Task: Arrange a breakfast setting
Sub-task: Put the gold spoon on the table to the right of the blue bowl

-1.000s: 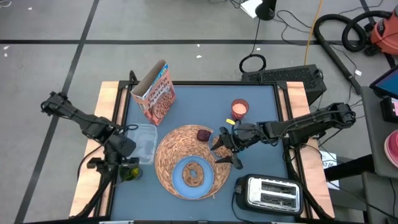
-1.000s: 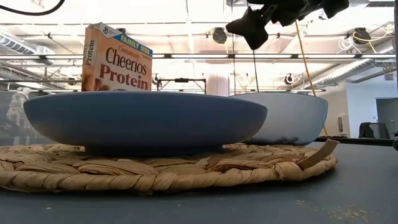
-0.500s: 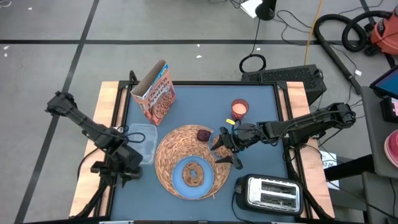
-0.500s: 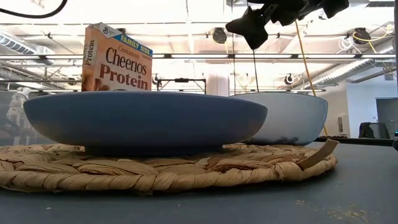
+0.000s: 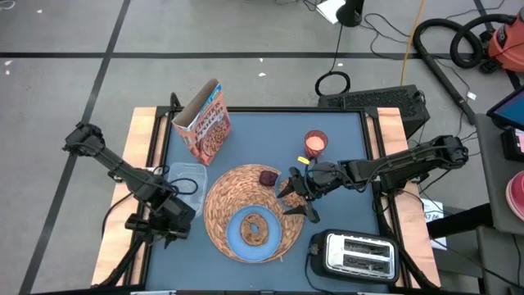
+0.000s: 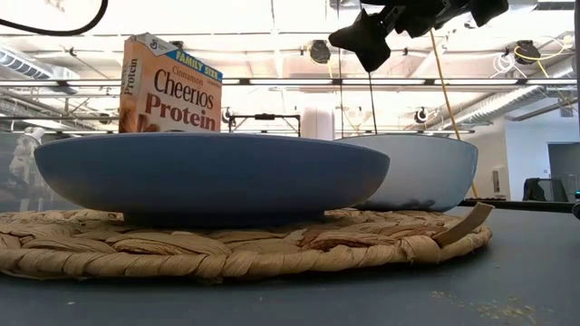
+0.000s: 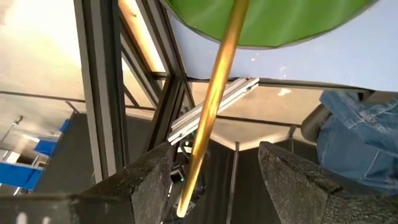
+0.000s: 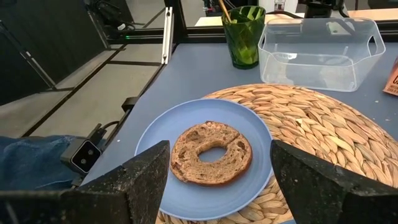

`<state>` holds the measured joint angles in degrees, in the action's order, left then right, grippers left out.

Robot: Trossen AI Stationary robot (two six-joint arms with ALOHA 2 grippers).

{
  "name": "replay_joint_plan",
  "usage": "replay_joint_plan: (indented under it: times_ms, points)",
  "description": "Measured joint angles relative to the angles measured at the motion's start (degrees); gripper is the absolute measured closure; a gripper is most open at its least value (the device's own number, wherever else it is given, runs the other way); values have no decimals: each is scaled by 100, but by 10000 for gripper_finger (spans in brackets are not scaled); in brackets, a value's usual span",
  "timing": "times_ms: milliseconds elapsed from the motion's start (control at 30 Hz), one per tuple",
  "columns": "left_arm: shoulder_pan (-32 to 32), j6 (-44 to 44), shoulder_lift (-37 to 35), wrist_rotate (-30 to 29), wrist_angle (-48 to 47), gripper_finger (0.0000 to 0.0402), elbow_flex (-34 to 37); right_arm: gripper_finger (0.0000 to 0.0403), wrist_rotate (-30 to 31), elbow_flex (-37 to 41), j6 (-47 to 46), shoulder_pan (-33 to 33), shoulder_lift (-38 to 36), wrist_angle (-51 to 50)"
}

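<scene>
A brown ring-shaped bread (image 5: 255, 229) lies on the light-blue plate (image 5: 236, 239), which sits on the round woven placemat (image 5: 233, 192). A small dark-red item (image 5: 268, 176) lies at the mat's far edge. The gold spoon (image 7: 214, 93) stands in a green cup (image 7: 267, 22) at the table's near left; both also show in the right wrist view (image 8: 244, 37). My left gripper (image 5: 169, 221) is over that cup, open, with its fingers on either side of the spoon's handle. My right gripper (image 5: 296, 199) hangs open and empty above the mat's right edge. The cereal box (image 5: 205, 123) stands at the far left. My left gripper (image 7: 217, 155) stands open around the gold spoon's handle (image 7: 198, 158), which runs close along one finger (image 7: 155, 180). Whether that finger touches the handle, I cannot tell.
A clear plastic container (image 5: 187, 184) sits left of the mat, beside the green cup. A glass with orange contents (image 5: 315, 143) stands at the far right. The chrome-and-black toaster (image 5: 352, 254) stands at the near right corner. The table frame's rails run along the left edge (image 7: 99, 93).
My left gripper has gone toward the table's near edge and now stands over the green cup, which showed beside it a second ago.
</scene>
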<state>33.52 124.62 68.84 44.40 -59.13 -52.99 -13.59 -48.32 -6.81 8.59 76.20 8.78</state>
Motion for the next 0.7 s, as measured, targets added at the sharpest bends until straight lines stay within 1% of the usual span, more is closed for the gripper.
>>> replay_joint_plan:
  times_ms: [133,200,300,533,700]
  points:
    - [0,1,18,0,-129,157,0,133,-1,0,0,-1,0,0]
    - [0,4,18,0,-129,164,0,133,-1,-1,0,-1,0,0]
    - [0,31,18,0,-129,189,0,133,-1,-1,0,-1,0,0]
    - [0,28,18,2,-129,260,0,133,-1,-1,1,-1,0,0]
    - [0,4,18,2,-123,288,0,133,0,-1,2,-1,2,0]
